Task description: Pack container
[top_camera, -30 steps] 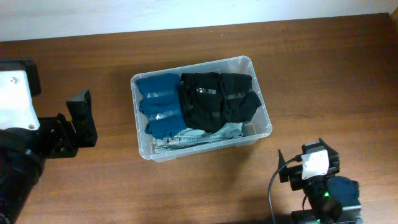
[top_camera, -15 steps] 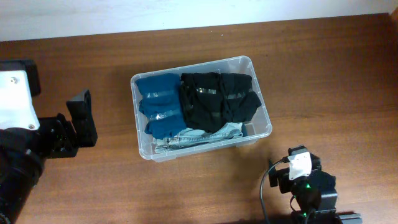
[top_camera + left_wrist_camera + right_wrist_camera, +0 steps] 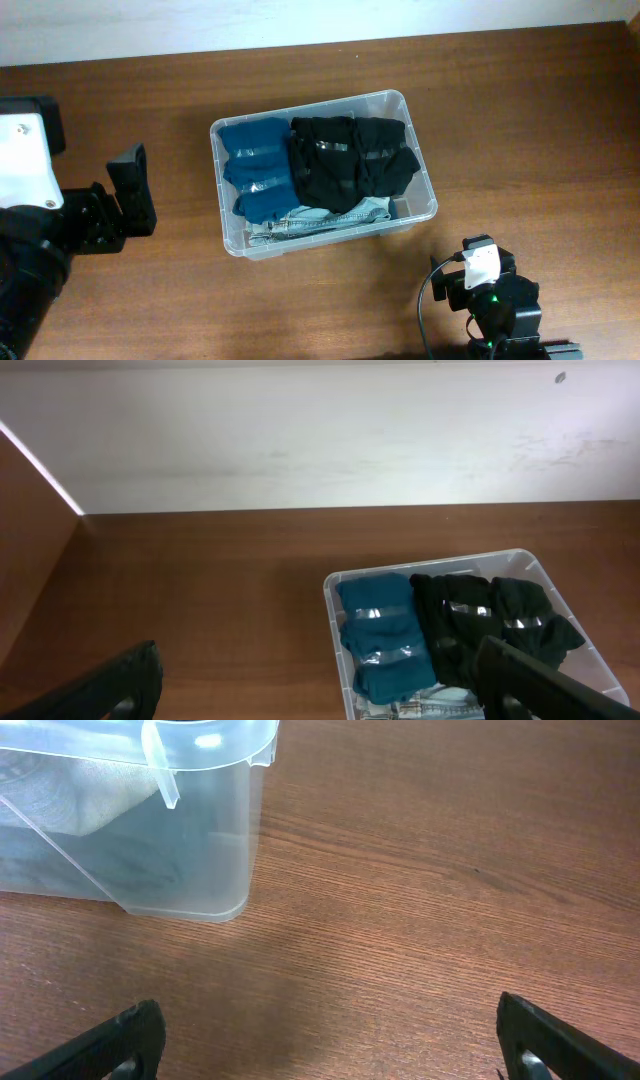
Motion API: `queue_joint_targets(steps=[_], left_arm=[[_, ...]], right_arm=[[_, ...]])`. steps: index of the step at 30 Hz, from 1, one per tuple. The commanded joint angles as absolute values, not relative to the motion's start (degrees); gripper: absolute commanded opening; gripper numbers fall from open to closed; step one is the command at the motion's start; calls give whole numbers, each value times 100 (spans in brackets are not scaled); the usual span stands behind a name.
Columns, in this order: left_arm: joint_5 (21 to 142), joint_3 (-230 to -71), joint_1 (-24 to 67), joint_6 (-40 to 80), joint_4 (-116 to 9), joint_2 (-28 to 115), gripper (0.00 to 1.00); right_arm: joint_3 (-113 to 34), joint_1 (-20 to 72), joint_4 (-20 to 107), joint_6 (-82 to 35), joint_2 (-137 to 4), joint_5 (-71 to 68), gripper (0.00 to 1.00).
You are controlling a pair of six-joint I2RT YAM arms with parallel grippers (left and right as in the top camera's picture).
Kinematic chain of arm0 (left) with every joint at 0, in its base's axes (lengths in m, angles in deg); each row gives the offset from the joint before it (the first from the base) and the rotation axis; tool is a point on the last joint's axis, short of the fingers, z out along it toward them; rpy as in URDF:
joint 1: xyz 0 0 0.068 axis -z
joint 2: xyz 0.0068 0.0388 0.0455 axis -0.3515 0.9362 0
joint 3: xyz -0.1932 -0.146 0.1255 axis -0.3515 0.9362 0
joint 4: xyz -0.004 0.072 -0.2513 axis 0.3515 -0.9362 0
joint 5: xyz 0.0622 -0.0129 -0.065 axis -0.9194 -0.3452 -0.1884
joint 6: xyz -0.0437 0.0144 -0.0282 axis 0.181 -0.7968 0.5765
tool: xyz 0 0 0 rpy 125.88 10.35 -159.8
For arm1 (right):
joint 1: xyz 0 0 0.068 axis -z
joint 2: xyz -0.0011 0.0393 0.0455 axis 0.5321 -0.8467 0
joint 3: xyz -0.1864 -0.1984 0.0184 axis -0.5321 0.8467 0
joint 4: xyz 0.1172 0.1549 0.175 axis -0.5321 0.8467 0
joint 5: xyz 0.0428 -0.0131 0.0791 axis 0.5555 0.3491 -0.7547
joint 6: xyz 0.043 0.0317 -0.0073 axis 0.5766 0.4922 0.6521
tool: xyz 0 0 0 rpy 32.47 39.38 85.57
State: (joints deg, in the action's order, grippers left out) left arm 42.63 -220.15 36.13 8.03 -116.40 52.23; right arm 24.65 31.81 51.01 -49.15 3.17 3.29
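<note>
Overhead
- Container point(image 3: 214, 170): I see it around the middle of the tabletop point(image 3: 520, 120), standing upright and set slightly askew.
- Contents: a folded blue garment point(image 3: 258, 170) fills its left part. Black garments point(image 3: 352, 160) fill the right part and touch the blue one. A pale denim-like fabric point(image 3: 320, 218) lies along the near wall beneath them.
- Left hand point(image 3: 132, 190): at the left side, well apart from the container, with nothing in it.
- Right arm point(image 3: 495, 305): by the bottom edge, near the container's near right corner but not touching it. Its fingers are not clear to me from here.

Left wrist
- Hand state: both fingertips sit at the lower corners of the frame, spread wide and released, with nothing between them.
- Container: ahead and to the right, blue beside black inside. A white wall point(image 3: 320, 440) rises behind the tabletop.

Right wrist
- Right hand point(image 3: 325, 1045): fingertips far apart at the lower corners, released, bare wood between them.
- Container: its rounded corner is at the upper left, resting on the tabletop. Pale fabric shows through the clear wall, and the hand is not touching it.
</note>
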Motion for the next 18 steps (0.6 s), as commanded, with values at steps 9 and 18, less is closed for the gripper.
queue_joint_targets(steps=[9,18], left_arm=[[4222,-22046,3580,875,-11638,5210,99],[4198,-21429,3578,700,-11065,5273,99]], right_arm=[[2493,3220,5092,-4867,360,311,98],[2493,3220,5092,-4867,360,311,98]])
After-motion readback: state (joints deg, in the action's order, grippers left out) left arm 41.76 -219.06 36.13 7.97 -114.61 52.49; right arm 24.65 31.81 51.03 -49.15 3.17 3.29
